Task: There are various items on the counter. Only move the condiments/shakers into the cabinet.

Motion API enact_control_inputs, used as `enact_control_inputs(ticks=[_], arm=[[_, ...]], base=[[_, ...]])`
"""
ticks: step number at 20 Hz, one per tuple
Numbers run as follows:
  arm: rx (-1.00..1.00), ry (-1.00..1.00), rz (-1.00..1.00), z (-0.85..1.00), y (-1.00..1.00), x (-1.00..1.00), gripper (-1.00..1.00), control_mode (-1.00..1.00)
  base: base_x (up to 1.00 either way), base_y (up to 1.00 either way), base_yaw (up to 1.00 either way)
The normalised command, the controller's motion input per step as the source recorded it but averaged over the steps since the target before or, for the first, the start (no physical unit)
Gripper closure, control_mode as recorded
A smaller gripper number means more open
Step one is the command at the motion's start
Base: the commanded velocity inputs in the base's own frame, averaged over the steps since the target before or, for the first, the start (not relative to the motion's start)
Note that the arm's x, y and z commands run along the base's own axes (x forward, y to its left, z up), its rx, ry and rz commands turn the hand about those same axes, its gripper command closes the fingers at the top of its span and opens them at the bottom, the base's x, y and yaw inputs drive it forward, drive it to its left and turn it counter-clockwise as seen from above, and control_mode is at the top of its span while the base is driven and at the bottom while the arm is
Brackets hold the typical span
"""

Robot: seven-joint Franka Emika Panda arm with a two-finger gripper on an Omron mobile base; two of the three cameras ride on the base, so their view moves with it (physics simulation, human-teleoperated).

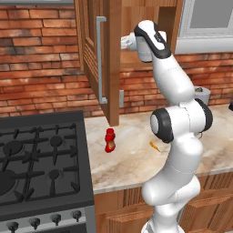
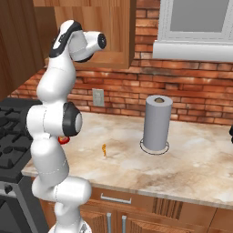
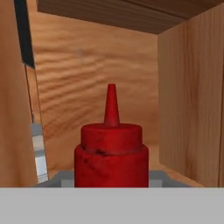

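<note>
In the hand view a slim red bottle [image 3: 111, 151] with a pointed nozzle stands upright inside the cabinet [image 3: 87, 74], wooden walls around it. My gripper [image 3: 111, 180] is shut on its body. From the left base view my arm reaches up into the open cabinet [image 1: 132, 27], past its swung-out door [image 1: 91, 54]. A curvy red squeeze bottle [image 1: 109, 140] stands on the counter [image 1: 127, 166] below the door; the arm hides most of the squeeze bottle [image 2: 64, 140] in the right base view. A tiny orange carrot-like piece [image 1: 154, 145] [image 2: 104, 150] lies nearby.
The black gas stove [image 1: 41, 159] borders the counter on the left. A grey paper-towel roll [image 2: 157, 123] stands upright toward the right. The door's long grey handle [image 1: 100, 59] hangs beside my arm. A window [image 2: 200, 27] sits above the brick wall.
</note>
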Motion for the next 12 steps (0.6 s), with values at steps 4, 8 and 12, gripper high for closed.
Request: enact_control_inputs(ticks=[4,8,12], arm=[[0.00,-0.01,0.00,-0.17,0.00,0.18,1.00,-1.00],[0.00,0.00,0.00,-0.11,0.00,0.07,-1.00,-1.00],[0.00,0.00,0.00,0.00,0.00,0.00,-1.00,-1.00]], base=[[0.00,0.00,0.00],[0.00,0.00,0.00],[0.00,0.00,0.00]])
